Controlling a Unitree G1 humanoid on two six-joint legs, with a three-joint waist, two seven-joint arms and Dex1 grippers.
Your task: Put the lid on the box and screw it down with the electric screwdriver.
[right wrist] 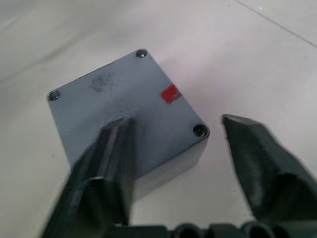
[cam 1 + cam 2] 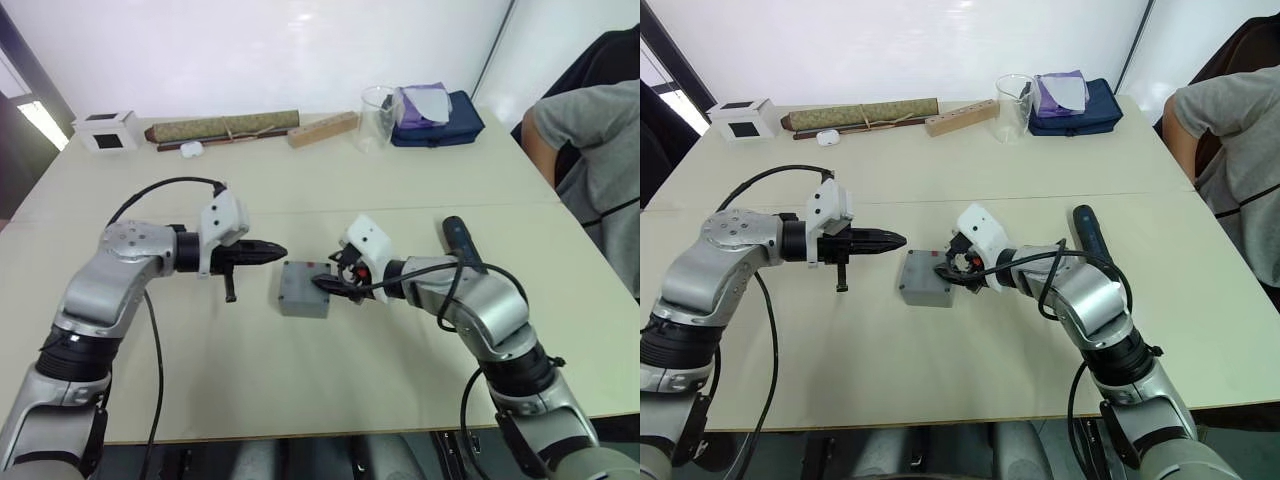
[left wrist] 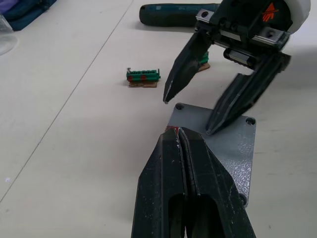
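The grey lid lies on the grey box at the table's middle, with a red mark and screw holes on its top. My right gripper is open over the box's right side. One of its fingers rests on the lid and the other hangs past the edge. From the left, my left gripper points at the box, shut and empty, with its tips at the lid's corner. Behind my right arm, the dark electric screwdriver lies on the table.
A small green circuit board lies near the box. Along the far edge stand a white box, a long roll, a wooden block, a clear cup and a blue bag. A person sits at the right.
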